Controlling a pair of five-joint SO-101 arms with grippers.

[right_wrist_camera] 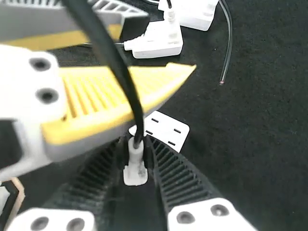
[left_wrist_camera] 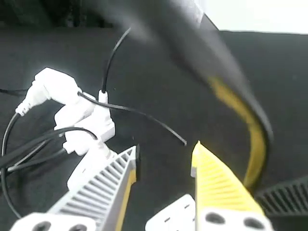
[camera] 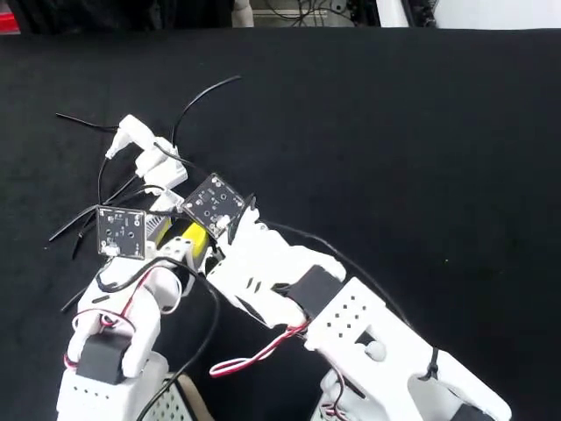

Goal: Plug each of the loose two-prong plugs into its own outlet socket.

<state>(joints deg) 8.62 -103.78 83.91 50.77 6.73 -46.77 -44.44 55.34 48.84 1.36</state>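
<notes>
- I'm clamping my right gripper (right_wrist_camera: 137,147) tight on one white plug (right_wrist_camera: 134,166), black fingers pinching its body on both sides.
- The plug's black cord (right_wrist_camera: 113,72) is running out from the fingertip end and up past the camera. The prongs are hidden, so I can't tell which way they're facing.
- I'm holding that plug up above a white socket block (right_wrist_camera: 166,129) lying flat on the black table (camera: 394,132), slots facing up. The plug isn't touching it.
- I'm keeping my left gripper (left_wrist_camera: 166,149) part open, gripping nothing. Its grey and yellow fingers are up in the air above the same socket block, and the yellow one is lying right next to my right gripper.
- A cluster of white plugs and sockets (camera: 153,162) is lying farther out on the table with cords tangling around it. Some pieces are touching, but I can't tell which are properly seated.
- Judging progress: mid-task. The held plug isn't in yet, so lining it up and pushing it into the slots is what's left for this one. The far cluster is possibly needing more work, but I'm not sure.
</notes>
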